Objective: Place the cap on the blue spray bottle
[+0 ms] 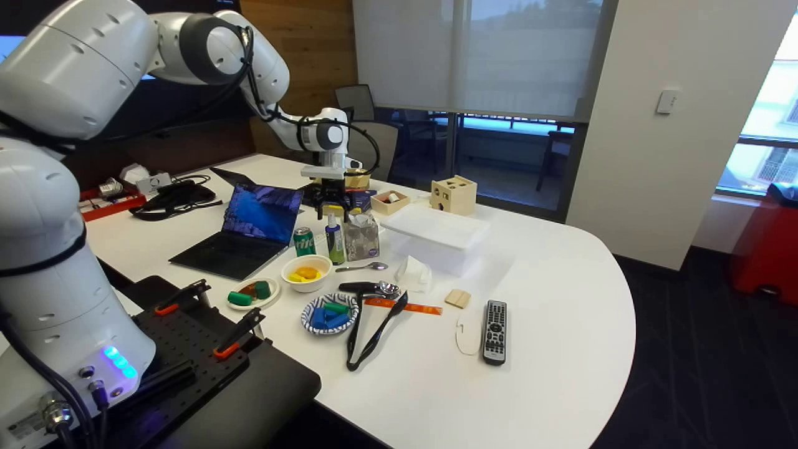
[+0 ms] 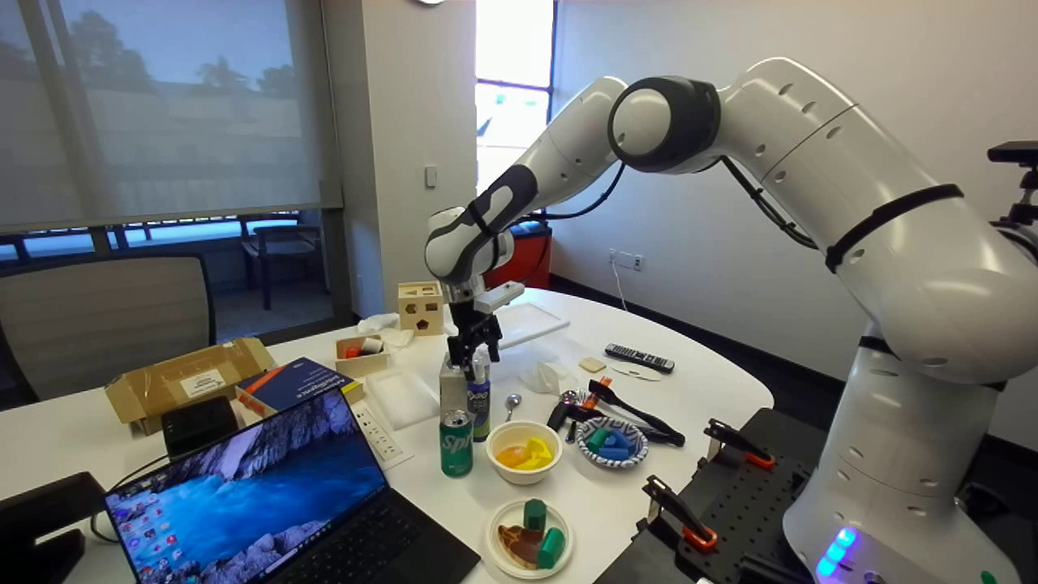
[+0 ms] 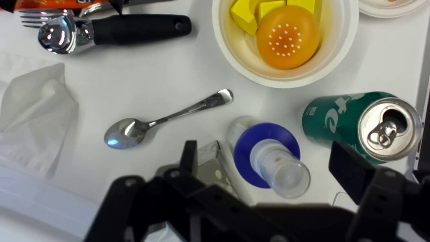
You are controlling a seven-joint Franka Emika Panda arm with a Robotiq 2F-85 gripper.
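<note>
The blue spray bottle [image 1: 335, 244] stands upright on the white table, and it also shows in an exterior view [image 2: 480, 410]. In the wrist view its blue shoulder [image 3: 244, 155] is seen from above. A clear cap [image 3: 285, 174] sits over the white nozzle on top of the bottle. How firmly it is seated cannot be told. My gripper [image 3: 269, 164] is open above the bottle, its two fingers apart on either side of the cap and not visibly touching it. The gripper also shows over the bottle in both exterior views [image 1: 335, 215] [image 2: 480, 361].
A green soda can [image 3: 331, 117] and a tissue box [image 1: 361, 242] stand close beside the bottle. A spoon [image 3: 188, 112] and a white bowl [image 3: 231, 65] with toy food lie near. A laptop [image 1: 249, 231] and a lidded white bin [image 1: 436, 227] are farther off.
</note>
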